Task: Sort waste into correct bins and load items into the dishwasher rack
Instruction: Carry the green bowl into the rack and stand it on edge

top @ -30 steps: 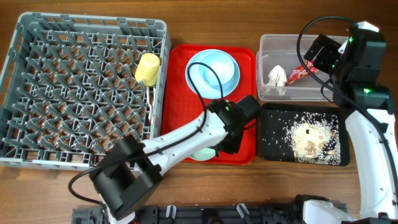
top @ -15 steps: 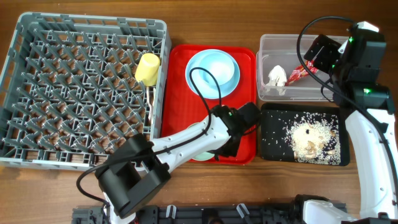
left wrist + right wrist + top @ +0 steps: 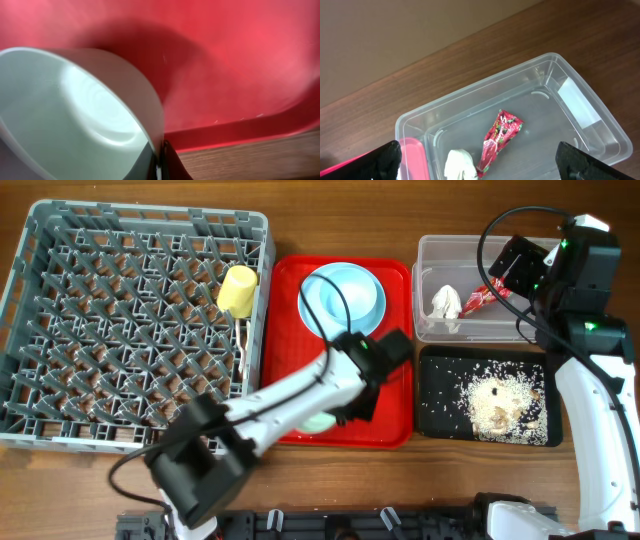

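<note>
1. Left wrist view: the left gripper [image 3: 158, 169] is pinched narrow on the wall of the mint-green bowl [image 3: 75, 115]. The rim runs down between its dark fingers [image 3: 172, 167], of which only slivers show.
2. At the fingers the bowl is tipped up on edge. Its mouth faces left in this view and its outer wall faces the red serving tray [image 3: 240, 60]. Whether its far edge touches the tray cannot be told.
3. Just past the fingers lies bare red tray floor. To the lower right is the tray's raised lip, then the wooden table [image 3: 260, 160].
4. Overhead, farther ahead of this gripper, the pale blue bowl [image 3: 355, 300] sits on the pale blue plate [image 3: 310, 280] at the tray's far end. A strip of open tray lies between gripper and plate.
5. Well off to its left stands the dishwasher rack [image 3: 60, 240]. The yellow cup [image 3: 238, 288] lies on its side at the rack's nearest edge.
6. Right wrist view: the right gripper [image 3: 481, 161] is spread wide, one fingertip at each lower corner. It holds nothing and touches nothing.
7. Below and between those tips the red snack wrapper [image 3: 500, 135] lies flat on the floor of the clear tub [image 3: 580, 85]. Its long axis runs from lower left to upper right. The crumpled tissue [image 3: 460, 165] lies just beside its lower-left end.
8. Right of the wrapper the tub floor is open up to the walls.
9. Overhead, back toward this arm's base, the black tray [image 3: 430, 420] holds scattered rice scraps [image 3: 495, 400], heaped near its middle.
</note>
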`<state>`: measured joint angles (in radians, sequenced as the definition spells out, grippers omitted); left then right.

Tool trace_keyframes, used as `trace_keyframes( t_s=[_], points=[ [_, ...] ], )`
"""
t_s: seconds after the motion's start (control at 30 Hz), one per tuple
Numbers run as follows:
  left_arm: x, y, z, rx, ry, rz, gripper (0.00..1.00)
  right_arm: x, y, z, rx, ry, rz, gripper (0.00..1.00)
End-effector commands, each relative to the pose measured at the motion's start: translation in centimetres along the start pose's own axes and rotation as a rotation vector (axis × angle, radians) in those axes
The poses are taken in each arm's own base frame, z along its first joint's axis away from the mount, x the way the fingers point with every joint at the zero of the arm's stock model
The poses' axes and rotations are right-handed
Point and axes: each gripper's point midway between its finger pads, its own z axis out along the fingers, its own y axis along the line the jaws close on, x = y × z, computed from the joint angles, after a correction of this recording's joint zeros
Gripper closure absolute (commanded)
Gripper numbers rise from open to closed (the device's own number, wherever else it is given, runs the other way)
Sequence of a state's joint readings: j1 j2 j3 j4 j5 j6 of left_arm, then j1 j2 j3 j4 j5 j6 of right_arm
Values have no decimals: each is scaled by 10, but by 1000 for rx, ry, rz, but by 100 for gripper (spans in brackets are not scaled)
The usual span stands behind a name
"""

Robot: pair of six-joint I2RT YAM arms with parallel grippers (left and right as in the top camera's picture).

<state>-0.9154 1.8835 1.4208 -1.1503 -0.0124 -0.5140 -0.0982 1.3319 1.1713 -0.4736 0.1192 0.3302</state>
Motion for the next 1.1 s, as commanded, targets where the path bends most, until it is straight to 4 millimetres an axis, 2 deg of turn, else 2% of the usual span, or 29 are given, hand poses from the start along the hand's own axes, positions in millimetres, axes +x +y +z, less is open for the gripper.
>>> trace_keyframes(
  t_s=[0.0,0.07,0.17,0.2,0.3,0.33,0.4,0.47,0.57,0.63,0.8,1.03,1.07],
  points=[
    [-38,37,-94,135,-198,-20,96,1,1,1,-7,4,-15,0],
    [-35,68,-138,292,-239,-63,96,1,1,1,-7,4,-15,0],
    [-18,100,-190,618,-309,-27,96,1,1,1,-7,4,-15,0],
    [-11,116,-203,703,-343,-26,96,1,1,1,-7,4,-14,0],
    [0,160,-210,868,-408,-57,96,1,1,1,-7,4,-15,0],
    [0,169,-207,932,-427,-74,96,1,1,1,-7,4,-15,0],
    [1,185,-183,1045,-431,-128,96,1,1,1,-7,4,-15,0],
    [5,187,-151,1115,-386,-152,96,1,1,1,-7,4,-15,0],
    [5,185,-115,1171,-306,-164,96,1,1,1,-7,4,-15,0],
    [0,189,-102,1183,-289,-181,96,1,1,1,-7,4,-15,0],
    [1,208,-78,1158,-249,-239,96,1,1,1,-7,4,-15,0],
    [9,238,-73,1133,-271,-348,95,1,1,1,-7,4,-15,0],
    [10,242,-73,1129,-274,-359,89,1,1,1,-7,4,-15,0]
  ],
)
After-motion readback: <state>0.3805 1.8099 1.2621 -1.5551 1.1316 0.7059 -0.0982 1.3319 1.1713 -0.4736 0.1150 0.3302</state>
